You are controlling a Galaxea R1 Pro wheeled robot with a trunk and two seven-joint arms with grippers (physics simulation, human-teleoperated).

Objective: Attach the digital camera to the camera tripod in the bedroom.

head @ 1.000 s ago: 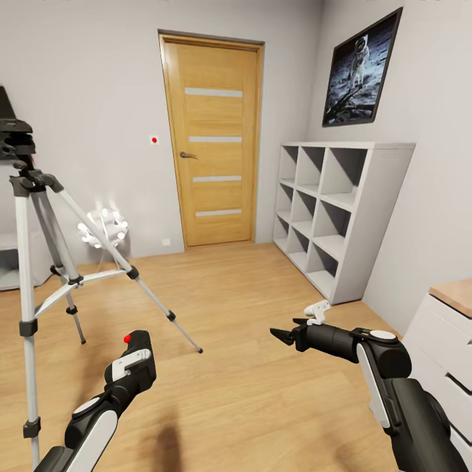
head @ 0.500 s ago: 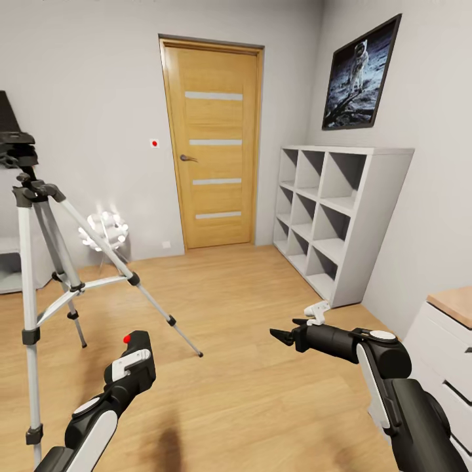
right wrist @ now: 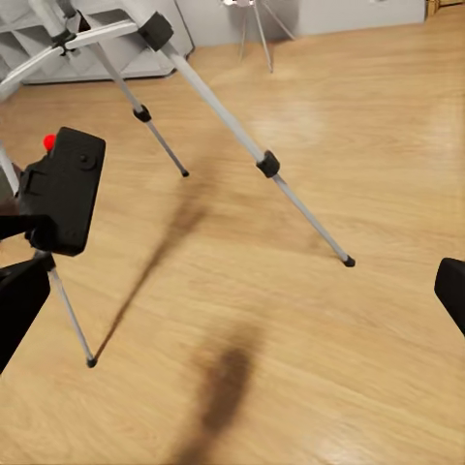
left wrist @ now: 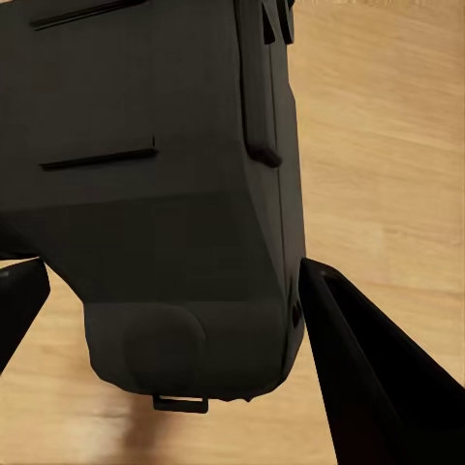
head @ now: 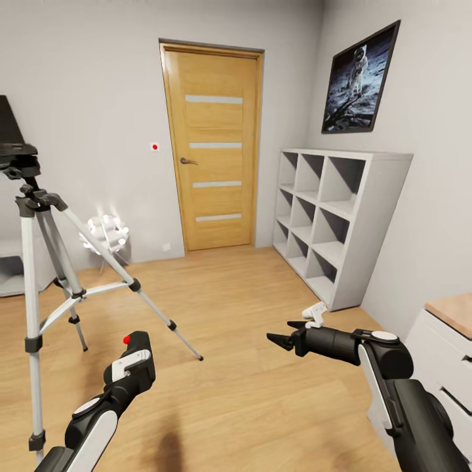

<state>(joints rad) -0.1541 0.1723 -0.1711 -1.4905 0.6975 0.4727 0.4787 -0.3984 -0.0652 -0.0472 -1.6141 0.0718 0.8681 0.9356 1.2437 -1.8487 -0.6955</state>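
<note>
Bedroom: wood floor [head: 249,367], grey walls, wooden door [head: 213,144] shut on the far wall, astronaut poster [head: 359,80] on the right wall.

Shelf unit [head: 341,223], grey, open cubbies, stands against the right wall; every cubby that can be seen into is bare. White drawer chest [head: 452,341] with a wood top sits at the right edge, drawers shut.

Tripod [head: 49,262] stands at left on the floor, legs spread, black head up top at the left edge. In the right wrist view its legs [right wrist: 242,136] cross the floor.

Small globe lamp [head: 105,233] glows near the wall behind the tripod.

Left gripper [left wrist: 165,320] is clamped on the camera [left wrist: 155,165]; fingers [left wrist: 368,378] press against both sides of the body. From the head view the camera [head: 134,360] is low, in front of the tripod, clear of it. It also shows in the right wrist view [right wrist: 63,189].

Right gripper [head: 278,335] holds nothing, fingers spread, hovering above the floor.
</note>
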